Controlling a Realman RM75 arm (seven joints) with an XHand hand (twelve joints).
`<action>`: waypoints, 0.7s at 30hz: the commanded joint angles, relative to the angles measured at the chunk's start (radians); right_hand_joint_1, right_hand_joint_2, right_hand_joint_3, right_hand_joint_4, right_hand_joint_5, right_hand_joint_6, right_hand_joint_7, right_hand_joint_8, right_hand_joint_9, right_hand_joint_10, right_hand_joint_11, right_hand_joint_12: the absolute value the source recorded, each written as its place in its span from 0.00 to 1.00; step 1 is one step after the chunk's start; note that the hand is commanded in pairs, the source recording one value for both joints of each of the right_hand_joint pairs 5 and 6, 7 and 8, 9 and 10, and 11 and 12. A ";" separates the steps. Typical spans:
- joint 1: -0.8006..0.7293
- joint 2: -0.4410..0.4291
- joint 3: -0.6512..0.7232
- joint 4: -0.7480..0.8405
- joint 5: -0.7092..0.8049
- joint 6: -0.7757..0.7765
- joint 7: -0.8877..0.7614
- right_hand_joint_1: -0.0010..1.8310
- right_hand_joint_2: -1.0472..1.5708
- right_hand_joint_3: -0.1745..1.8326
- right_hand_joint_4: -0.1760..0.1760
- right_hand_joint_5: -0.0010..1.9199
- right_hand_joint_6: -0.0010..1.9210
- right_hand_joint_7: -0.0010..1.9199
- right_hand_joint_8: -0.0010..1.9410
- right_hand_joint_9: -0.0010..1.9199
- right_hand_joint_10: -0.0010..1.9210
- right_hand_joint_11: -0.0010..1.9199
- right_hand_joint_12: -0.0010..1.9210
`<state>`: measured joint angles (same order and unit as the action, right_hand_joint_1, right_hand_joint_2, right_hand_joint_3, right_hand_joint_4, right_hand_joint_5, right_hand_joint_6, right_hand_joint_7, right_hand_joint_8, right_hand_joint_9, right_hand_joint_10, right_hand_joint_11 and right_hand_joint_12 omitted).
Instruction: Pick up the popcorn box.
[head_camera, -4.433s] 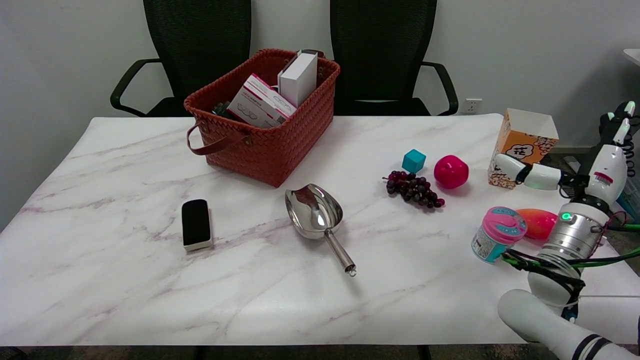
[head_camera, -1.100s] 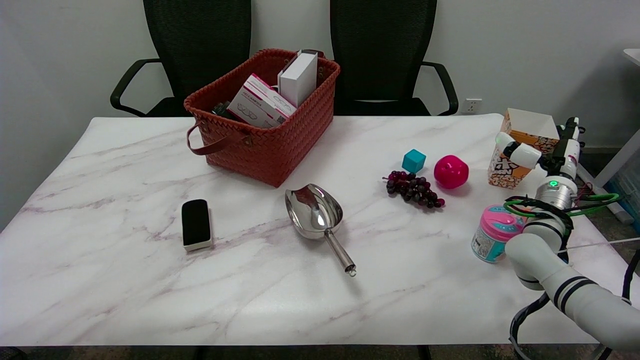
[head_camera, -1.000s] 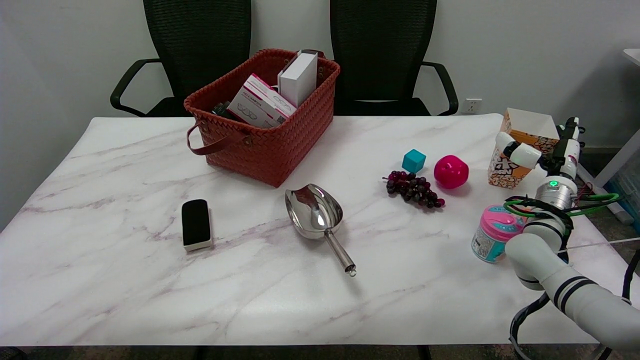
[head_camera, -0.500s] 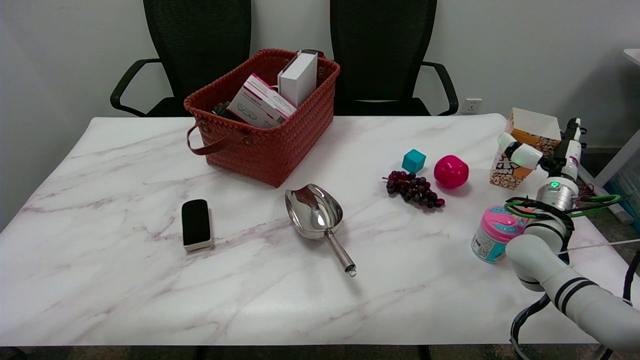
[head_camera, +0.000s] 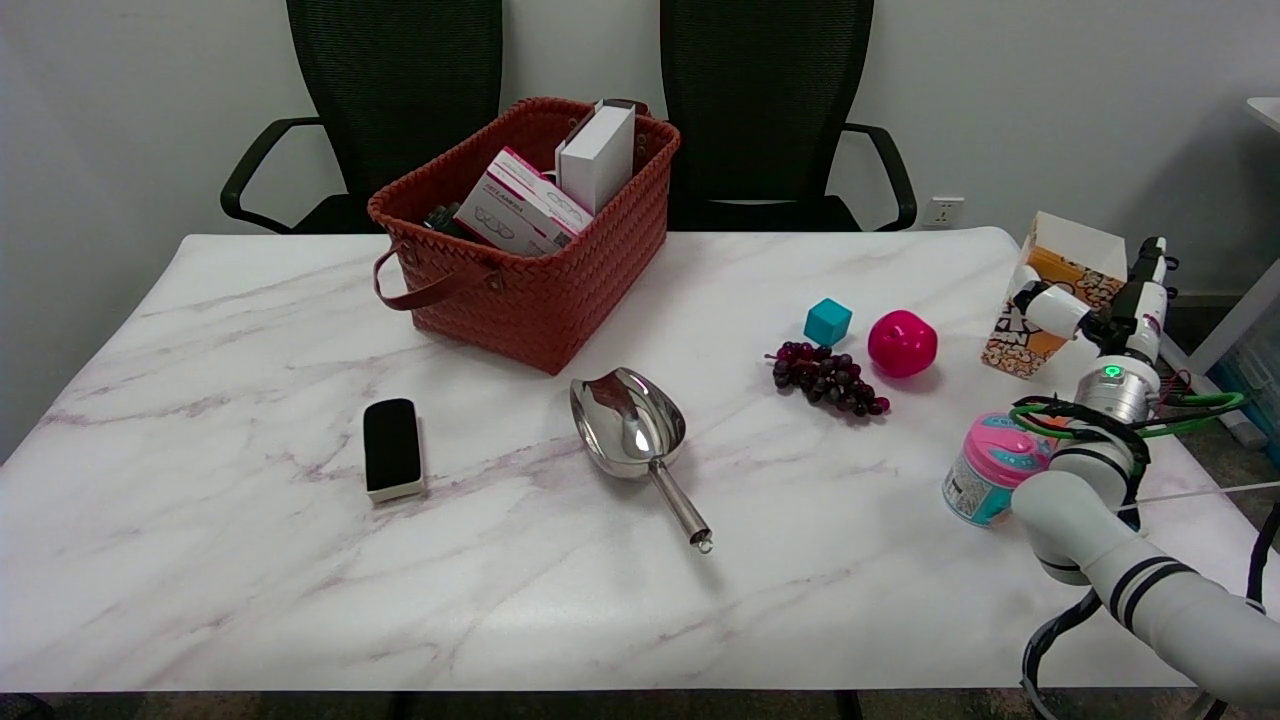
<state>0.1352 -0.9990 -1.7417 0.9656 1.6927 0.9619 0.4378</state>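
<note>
The popcorn box (head_camera: 1040, 300) is orange and white with an open white top. It stands at the table's far right edge, tilted with its top leaning to the right. My right hand (head_camera: 1100, 315) touches it from the right: a white finger (head_camera: 1048, 308) lies across the box's front, and the other fingers reach up behind its right side. Whether the box's base has left the table cannot be told.
A pink-lidded jar (head_camera: 995, 470) stands just left of my forearm. A pink apple (head_camera: 902, 343), grapes (head_camera: 828, 378) and a teal cube (head_camera: 828, 322) lie left of the box. A metal scoop (head_camera: 635, 430), a black eraser (head_camera: 391, 448) and a red basket (head_camera: 530, 240) lie farther left.
My hand reached the box, which was upright before. Over the last second the box has tipped and shifted slightly right and up with the hand.
</note>
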 joint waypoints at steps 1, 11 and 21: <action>0.000 -0.001 0.002 -0.002 -0.014 -0.001 0.010 0.63 0.55 0.61 0.50 0.01 0.01 0.19 0.18 0.20 0.20 0.06 0.06; -0.001 0.001 0.011 0.026 -0.066 -0.006 0.043 0.62 0.55 0.63 0.50 0.01 0.01 0.19 0.19 0.21 0.21 0.08 0.08; -0.009 -0.001 0.015 0.034 -0.073 -0.006 0.043 0.62 0.55 0.64 0.50 0.10 0.10 0.20 0.20 0.23 0.23 0.12 0.12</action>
<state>0.1343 -0.9996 -1.7328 0.9812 1.6478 0.9614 0.4675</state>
